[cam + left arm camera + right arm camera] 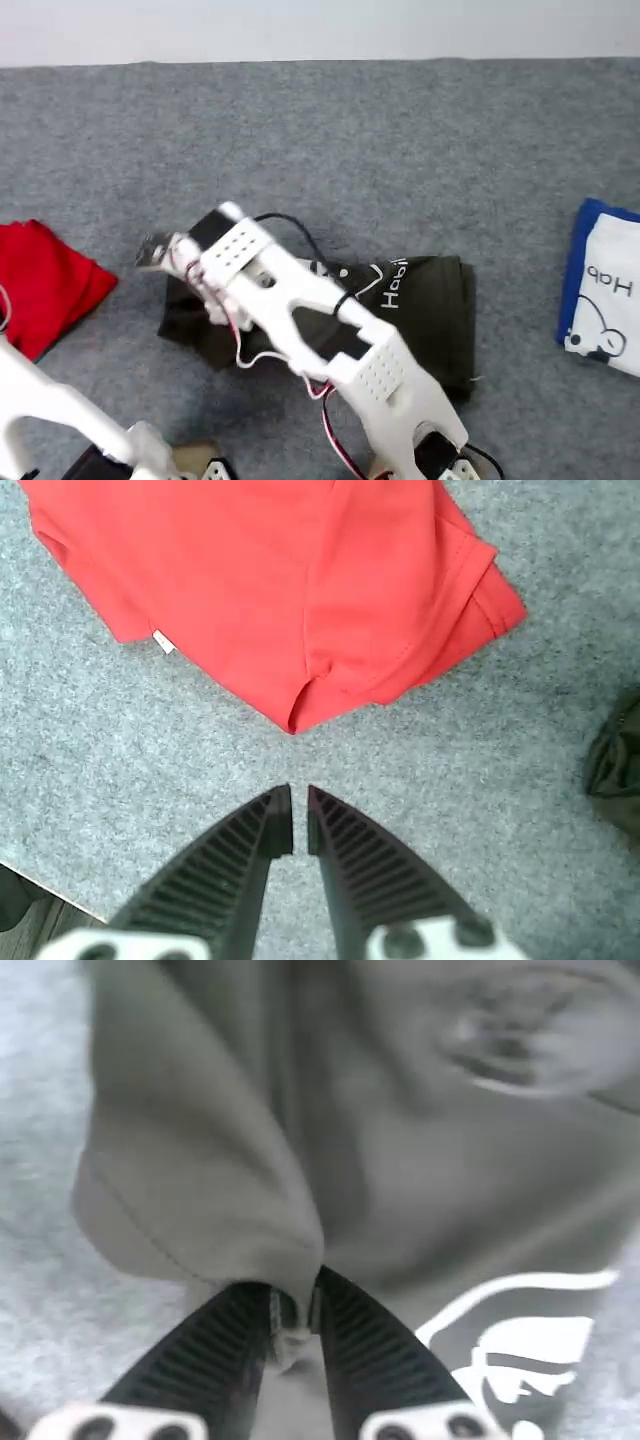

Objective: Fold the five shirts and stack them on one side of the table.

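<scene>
Starting at the left edge of the high view, we see a crumpled red cotton shirt (45, 280) partly cut off by the frame. It lies flat on the grey felt table cover (350, 140). Below it, in the lower left corner, stands the white left arm (50, 405). In its wrist view the left gripper (298, 825) hangs over bare felt just short of the red shirt's hem, its jaws drawn to a thin slit with nothing between them. The table's near edge (40, 895) shows close beside it.

Toward the centre, the white right arm (320, 320) reaches diagonally from the bottom edge up to the left. The right gripper (295, 1320) is pinched tight on a bunched fold at the border of the dark olive shirt with white print (420, 310). That shirt sprawls across the lower middle, its left side gathered under the gripper and its right side lying flat.

A band of bare felt separates it from the folded blue-and-white shirt (605, 290) at the right edge. The whole upper half of the high view is open felt up to the table's far edge.
</scene>
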`<state>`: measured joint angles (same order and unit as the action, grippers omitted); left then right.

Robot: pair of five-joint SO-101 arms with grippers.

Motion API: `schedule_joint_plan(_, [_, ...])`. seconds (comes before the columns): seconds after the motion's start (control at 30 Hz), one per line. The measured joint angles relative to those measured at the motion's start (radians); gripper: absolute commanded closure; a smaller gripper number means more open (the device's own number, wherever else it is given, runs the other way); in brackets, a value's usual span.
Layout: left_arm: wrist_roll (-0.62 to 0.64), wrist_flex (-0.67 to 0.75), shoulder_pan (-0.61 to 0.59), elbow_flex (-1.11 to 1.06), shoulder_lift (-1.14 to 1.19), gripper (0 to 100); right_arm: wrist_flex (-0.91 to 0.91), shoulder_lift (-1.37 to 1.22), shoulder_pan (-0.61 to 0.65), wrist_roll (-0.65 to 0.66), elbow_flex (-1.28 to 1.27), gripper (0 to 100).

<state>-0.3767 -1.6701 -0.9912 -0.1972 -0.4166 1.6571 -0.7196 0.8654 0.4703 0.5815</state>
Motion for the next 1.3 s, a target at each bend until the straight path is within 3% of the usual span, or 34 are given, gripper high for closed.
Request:
schedule_joint_plan(0.17, [0.000,0.000,0.000,0.000,0.000,97,-0.055,0.000,-0.054,0.000,0.000,79.9])
schedule_joint_plan(0.5, [0.000,-0.009,0.000,-0.003,0.000,97,-0.129,-0.002,-0.117,-0.040,0.000,80.1])
schedule_joint_plan(0.7, [0.000,-0.009,0.000,-0.003,0.000,97,-0.011,-0.002,-0.112,-0.040,0.055,86.1])
schedule_joint_plan(0.8, [-0.005,-0.009,0.000,-0.003,0.000,97,0.089,-0.002,-0.078,-0.040,0.114,86.2])
schedule_joint_plan(0.97, [-0.005,-0.009,0.000,-0.003,0.000,97,0.097,0.107,-0.014,-0.040,0.120,86.6])
schedule_joint_plan(1.3, [-0.005,-0.009,0.000,-0.003,0.000,97,0.097,0.336,0.256,-0.077,-0.196,92.7])
